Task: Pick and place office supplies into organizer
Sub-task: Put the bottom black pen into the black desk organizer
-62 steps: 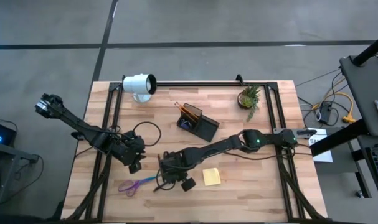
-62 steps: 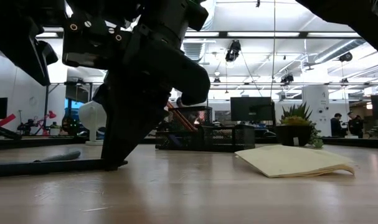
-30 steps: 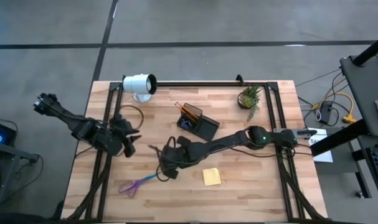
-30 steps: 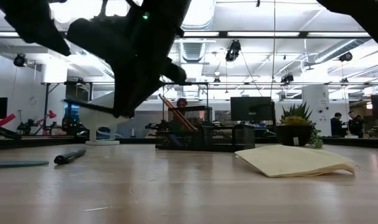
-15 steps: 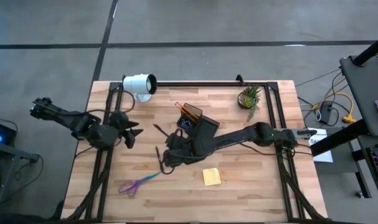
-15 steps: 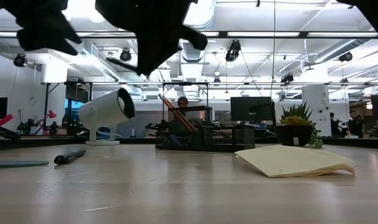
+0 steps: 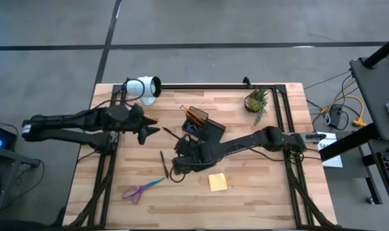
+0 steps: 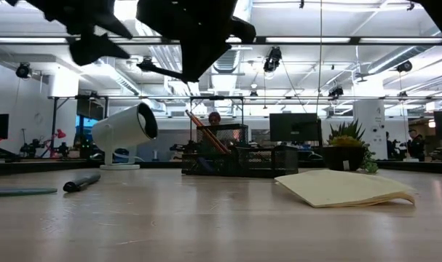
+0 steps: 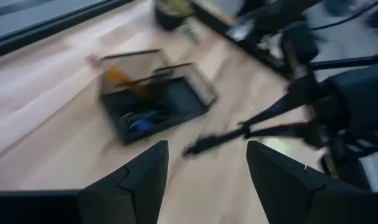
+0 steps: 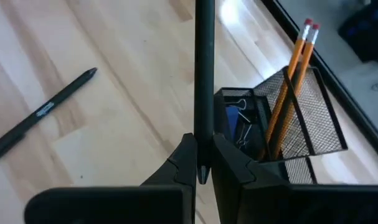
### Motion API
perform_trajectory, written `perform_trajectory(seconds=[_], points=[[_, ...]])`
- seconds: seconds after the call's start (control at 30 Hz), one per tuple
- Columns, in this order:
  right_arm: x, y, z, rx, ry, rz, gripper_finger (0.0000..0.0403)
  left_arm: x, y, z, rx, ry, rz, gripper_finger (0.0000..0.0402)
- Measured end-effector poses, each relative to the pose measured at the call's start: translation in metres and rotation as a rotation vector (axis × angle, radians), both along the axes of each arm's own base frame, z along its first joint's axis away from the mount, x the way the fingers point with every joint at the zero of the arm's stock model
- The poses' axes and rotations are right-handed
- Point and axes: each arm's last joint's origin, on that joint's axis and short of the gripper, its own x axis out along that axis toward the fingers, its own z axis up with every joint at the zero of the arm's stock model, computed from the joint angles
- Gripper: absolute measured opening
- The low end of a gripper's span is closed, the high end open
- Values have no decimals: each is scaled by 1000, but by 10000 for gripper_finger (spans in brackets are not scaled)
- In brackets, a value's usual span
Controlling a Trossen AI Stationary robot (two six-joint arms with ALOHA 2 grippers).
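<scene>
My right gripper [image 7: 182, 144] hangs over the table's middle, just near-left of the black mesh organizer [image 7: 205, 126], shut on a thin black pen [image 10: 204, 74]. The organizer holds two orange pencils [image 10: 288, 81] in its taller section. A second black pen [image 7: 163, 163] lies flat on the wood. Purple-and-blue scissors [image 7: 141, 189] and a yellow sticky pad [image 7: 218, 182] lie nearer the front edge. My left gripper [image 7: 151, 129] is open in the air left of the held pen, touching nothing; its wrist view shows both fingers [image 9: 142, 180] spread wide. My right gripper pinches the black pen near one end [image 10: 203, 146] between its two fingers [image 10: 187, 163]. The pen runs along the fingers and sticks out ahead of them, toward the table's far left. It is lifted clear of the table and steeply tilted [image 8: 162, 70].
A white cylindrical lamp [image 7: 143, 87] stands at the far left and a small potted plant [image 7: 256, 100] at the far right. A black rail [image 7: 200, 85] runs along the far edge. Bare wood lies between the scissors and the sticky pad.
My right gripper has risen with the black pen and carried it toward the far edge, closer to the organizer. My left gripper has swung from the table's left side toward the right and far edge, turning as it went. The second pen stays on the table.
</scene>
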Motion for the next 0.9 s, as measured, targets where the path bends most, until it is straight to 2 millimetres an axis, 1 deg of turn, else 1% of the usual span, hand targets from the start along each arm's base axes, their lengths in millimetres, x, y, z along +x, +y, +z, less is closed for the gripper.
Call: perform_trajectory(seconds=[0.1, 0.37, 0.5, 0.6, 0.73, 0.9], points=[[0, 0, 0, -12, 19, 24, 15, 5, 10, 0, -7, -22, -37, 203], [0, -3, -1, -55, 42, 37, 15, 15, 34, -13, -90, 40, -110, 203], [0, -4, -1, -71, 40, 32, 15, 18, 46, -15, -122, 39, -129, 203], [0, -4, -2, -82, 41, 29, 15, 20, 53, -17, -147, 22, -187, 203], [0, -5, -2, -96, 40, 25, 15, 24, 62, -22, -199, 21, -222, 203], [0, -7, -2, -96, 39, 22, 15, 31, 66, -22, -227, -25, -305, 203]])
